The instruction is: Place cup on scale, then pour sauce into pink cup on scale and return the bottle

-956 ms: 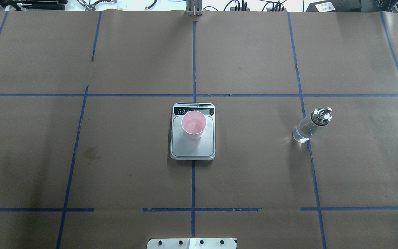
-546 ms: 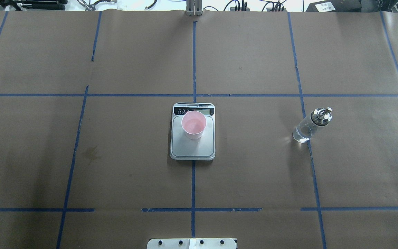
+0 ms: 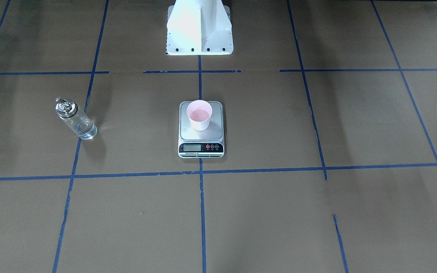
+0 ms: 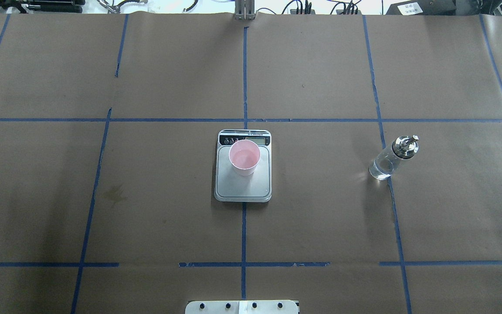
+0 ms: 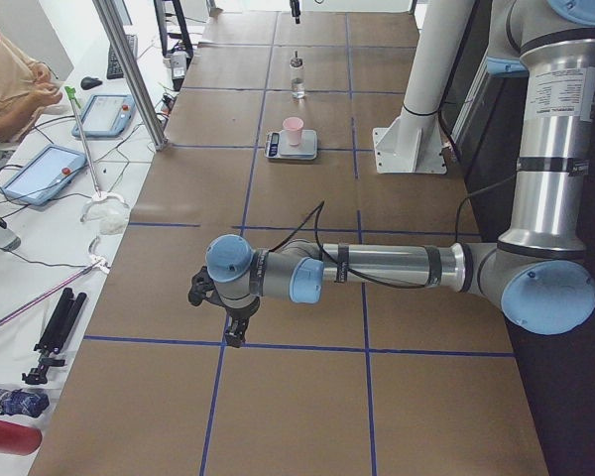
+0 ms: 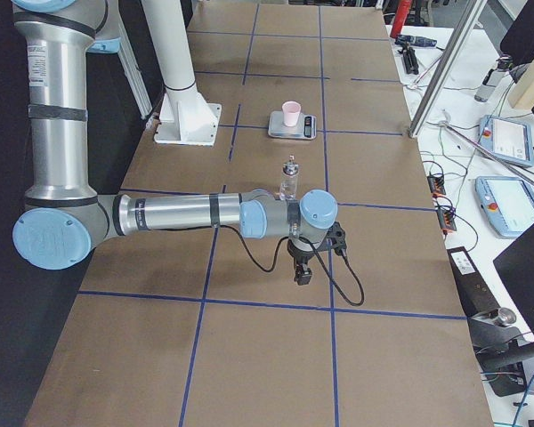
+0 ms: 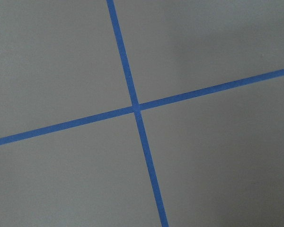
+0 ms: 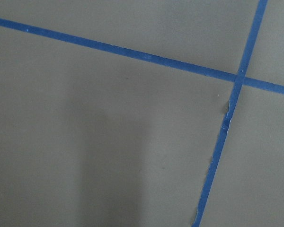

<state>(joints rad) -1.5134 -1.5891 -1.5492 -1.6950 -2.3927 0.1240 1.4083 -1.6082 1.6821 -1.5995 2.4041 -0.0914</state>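
Observation:
The pink cup (image 4: 244,157) stands upright on the scale (image 4: 242,188) at the table's middle, toward the display end of the steel platform (image 3: 212,133). A pale liquid surface shows inside the cup (image 3: 199,113). The glass bottle (image 4: 389,160) with its metal spout stands upright by itself on the table, well off to the robot's right of the scale, with clear sauce (image 3: 84,129) in it. Neither gripper is near them. The left gripper (image 5: 233,335) hangs over the paper at the table's left end and the right gripper (image 6: 301,274) at the right end. I cannot tell whether either is open or shut.
Blue tape lines grid the brown paper. The white robot base (image 3: 199,30) stands behind the scale. A metal post (image 5: 129,69) rises at the table's far edge. A seated person (image 5: 5,79), tablets and cables are at a side table beyond it.

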